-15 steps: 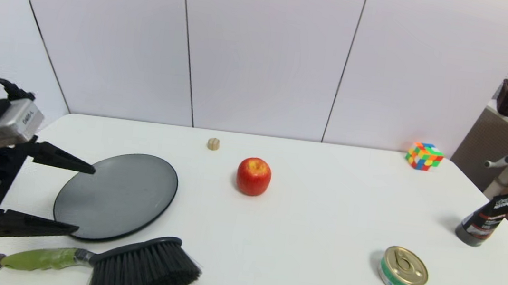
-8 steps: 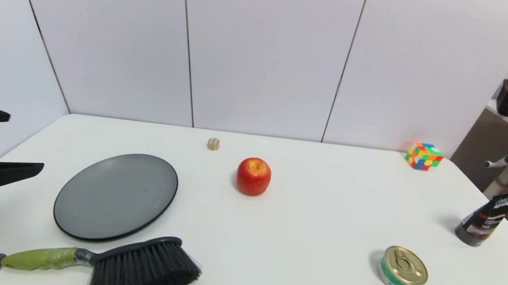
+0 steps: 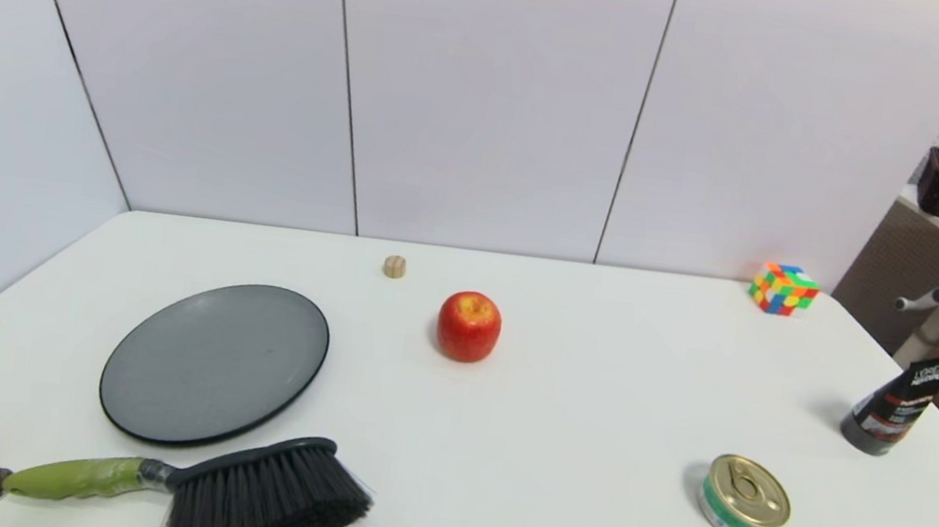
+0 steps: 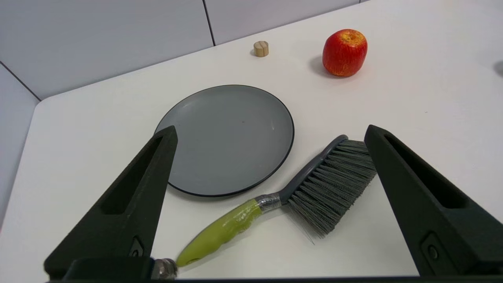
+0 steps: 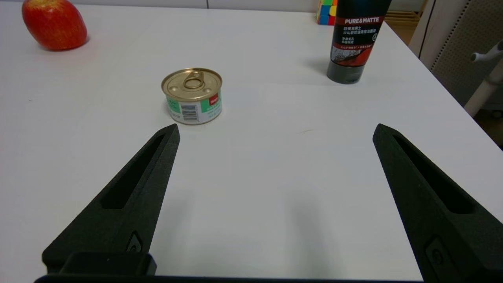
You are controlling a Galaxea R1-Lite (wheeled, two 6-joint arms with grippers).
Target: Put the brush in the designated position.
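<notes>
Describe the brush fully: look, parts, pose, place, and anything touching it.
The brush lies flat on the white table near its front left corner, just in front of the grey plate but apart from it. It has a curved olive-green handle with a dark metal end, a silvery collar, a dark grey head and long black bristles splaying toward the robot. Nothing grips it: the left gripper hangs open by the handle end.
</notes>
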